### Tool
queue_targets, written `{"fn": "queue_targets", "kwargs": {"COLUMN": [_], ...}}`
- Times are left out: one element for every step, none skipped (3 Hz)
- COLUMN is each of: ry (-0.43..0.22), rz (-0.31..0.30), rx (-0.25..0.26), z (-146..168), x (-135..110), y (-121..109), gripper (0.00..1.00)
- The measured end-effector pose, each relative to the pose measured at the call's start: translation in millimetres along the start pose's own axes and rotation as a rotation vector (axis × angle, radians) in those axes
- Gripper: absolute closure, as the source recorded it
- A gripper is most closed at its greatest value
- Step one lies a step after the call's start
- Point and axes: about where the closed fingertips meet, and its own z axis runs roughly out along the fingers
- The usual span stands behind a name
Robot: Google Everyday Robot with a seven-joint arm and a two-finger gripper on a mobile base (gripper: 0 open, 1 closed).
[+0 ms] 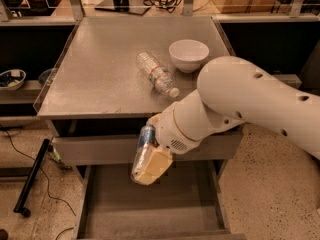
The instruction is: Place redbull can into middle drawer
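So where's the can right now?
The can is in the gripper, low in the middle of the camera view. It hangs over the open drawer, just below the table's front edge.

Cream end effector (148, 170) over grey middle drawer (150, 211), blue-silver redbull can (146, 137), white bowl (188, 54)

The white arm (260, 99) reaches in from the right, wrist bent down and left. Its tool (146, 170) hangs above the drawer (150, 211), pointing down, fingers clamped on the can (146, 136).
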Motion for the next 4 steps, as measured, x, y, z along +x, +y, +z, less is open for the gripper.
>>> {"fn": "queue_targets", "kwargs": {"ry": [0.014, 0.033, 0.067, 0.066], "rz": [0.039, 0.093, 0.167, 0.169], "rx": [-0.007, 0.007, 0.007, 0.002], "z": [13, 26, 38, 39], "x": [14, 35, 64, 64], "y": [7, 8, 9, 10], "gripper": [1.00, 1.00, 1.00, 1.00]}}
